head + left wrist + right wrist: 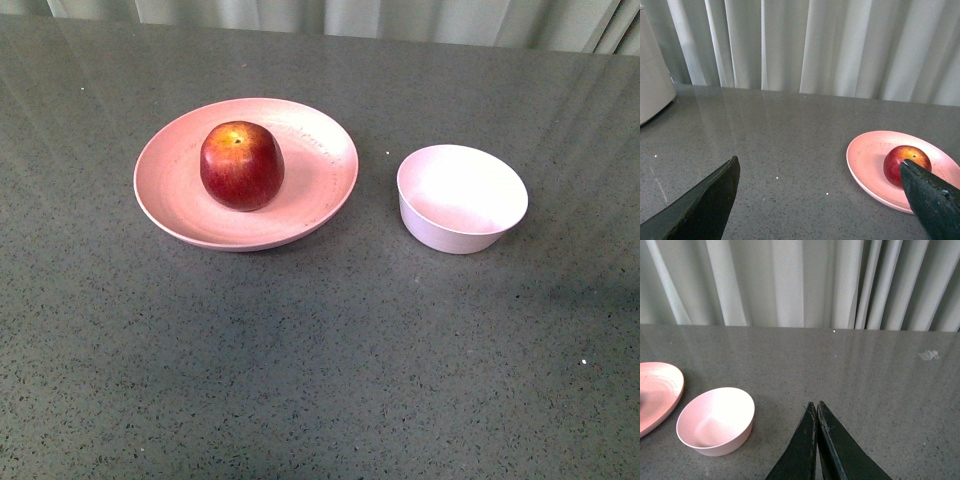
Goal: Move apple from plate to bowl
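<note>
**Spotter:** Where is everything?

**Me:** The apple sits stem-up on the plate, a little left of its middle. The bowl is empty. It stands near the plate's right side, not touching it. Neither arm shows in my front view.

**Spotter:** And the grippers?

**Me:** The left gripper has its jaws spread wide and holds nothing. Its wrist camera shows the apple behind one finger, off to the side of the gap. The right gripper is pressed closed on nothing, above bare table beside the bowl.

**Spotter:** Which arm takes it?

**Me:** I'd use the left, since it's already open and on the plate's side. First I'd swing it over until the apple sits centred between the fingers. Then I'd come down from above and stop with the pads at the apple's widest part.

**Spotter:** What are the risks?

**Me:** The skin looks glossy and round, so a high or off-centre pinch could squirt it out. I'd also keep the fingertips off the plate rim and close gently. After that I'd lift clear before crossing to the bowl.
</note>
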Controlling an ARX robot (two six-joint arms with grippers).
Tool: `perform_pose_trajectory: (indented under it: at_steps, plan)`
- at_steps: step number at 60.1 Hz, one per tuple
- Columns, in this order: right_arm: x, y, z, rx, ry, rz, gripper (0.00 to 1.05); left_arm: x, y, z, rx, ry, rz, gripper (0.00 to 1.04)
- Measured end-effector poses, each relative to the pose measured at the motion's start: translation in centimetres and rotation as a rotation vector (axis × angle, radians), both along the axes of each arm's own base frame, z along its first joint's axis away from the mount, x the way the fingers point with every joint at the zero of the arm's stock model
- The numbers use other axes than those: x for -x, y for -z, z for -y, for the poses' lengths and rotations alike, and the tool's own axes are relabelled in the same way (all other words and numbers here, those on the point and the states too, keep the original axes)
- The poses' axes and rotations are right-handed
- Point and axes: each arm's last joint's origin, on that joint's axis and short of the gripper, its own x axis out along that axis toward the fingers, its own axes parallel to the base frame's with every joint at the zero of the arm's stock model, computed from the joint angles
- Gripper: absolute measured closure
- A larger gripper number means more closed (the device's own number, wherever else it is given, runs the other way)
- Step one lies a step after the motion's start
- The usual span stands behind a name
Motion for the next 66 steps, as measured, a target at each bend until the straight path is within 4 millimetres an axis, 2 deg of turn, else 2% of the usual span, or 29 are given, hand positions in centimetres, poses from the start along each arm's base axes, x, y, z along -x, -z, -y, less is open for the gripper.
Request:
perform_pose_trajectory:
  at_steps: [34, 66]
  plan:
    - [2.0, -0.6, 0.0, 0.000, 0.000, 0.018, 1.03, 0.0, 0.0, 0.0, 0.000, 0.000, 0.000, 0.09]
    - [3.7, -0.3, 0.0, 0.000, -0.001, -0.001, 1.03, 0.0, 0.0, 0.0, 0.000, 0.000, 0.000, 0.09]
